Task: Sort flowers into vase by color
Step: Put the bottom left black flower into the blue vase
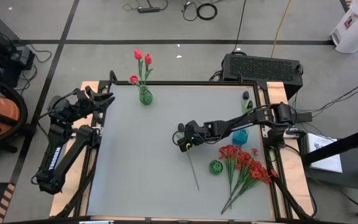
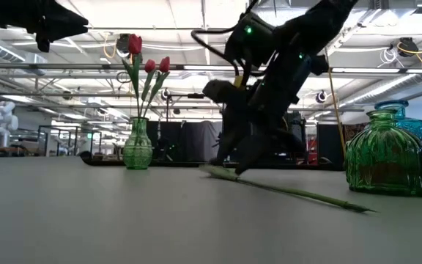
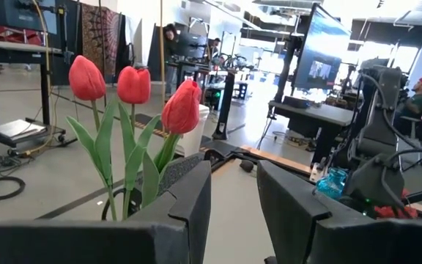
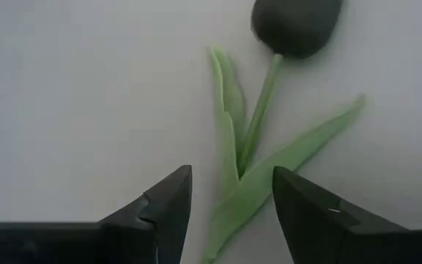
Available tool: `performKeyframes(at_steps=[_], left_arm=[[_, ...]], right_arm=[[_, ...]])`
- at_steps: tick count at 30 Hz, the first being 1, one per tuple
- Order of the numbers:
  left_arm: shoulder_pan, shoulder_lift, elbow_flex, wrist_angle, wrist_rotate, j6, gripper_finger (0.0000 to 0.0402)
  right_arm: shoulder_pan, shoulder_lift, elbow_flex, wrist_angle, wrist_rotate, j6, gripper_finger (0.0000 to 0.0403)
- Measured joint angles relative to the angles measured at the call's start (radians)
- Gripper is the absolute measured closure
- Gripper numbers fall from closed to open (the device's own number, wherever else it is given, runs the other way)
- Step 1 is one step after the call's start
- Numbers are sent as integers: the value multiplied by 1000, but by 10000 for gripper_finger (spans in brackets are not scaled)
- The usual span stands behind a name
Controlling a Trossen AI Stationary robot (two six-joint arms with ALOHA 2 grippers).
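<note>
Black tulip (image 4: 296,26) lies flat on the grey table (image 1: 142,162), roughly mid-table, stem running toward the near edge. Right gripper (image 1: 184,140) hangs directly over its upper stem/leaves w/ fingers spread; in the right wrist view the stem and one long leaf pass between the two fingertips, bud just ahead of them. Not pinched: gap shows on both sides of the stem. Low view shows the gripper tips down at the stem where it lies on the table.

Near it: small green vase (image 1: 215,167) just right of the stem, blue vase (image 1: 240,135) behind the right arm, red blossom bunch (image 1: 246,167) lying by the right edge. Tall green vase (image 1: 145,96) w/ three red-pink tulips (image 3: 133,84) stands at the far edge, well apart.

Left gripper (image 1: 106,98) waits at the far-left corner, raised, fingers parted, empty, facing the tulips.

Open room: whole left-centre and near-left of the table is bare; right side crowded.
</note>
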Motion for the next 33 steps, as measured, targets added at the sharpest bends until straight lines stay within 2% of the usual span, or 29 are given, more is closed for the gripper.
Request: performKeyframes(at_steps=[13,18,27,33], left_arm=[[0,0,0,0,0,3,283],[0,0,0,-1,1,3,283],[0,0,0,-25,1,3,283],[0,0,0,-29,1,4,283]], right_arm=[[1,45,20,27,-25,10,228],[1,48,40,17,-28,3,272],[1,48,43,-5,-28,2,388],[1,48,43,-4,-26,-7,398]])
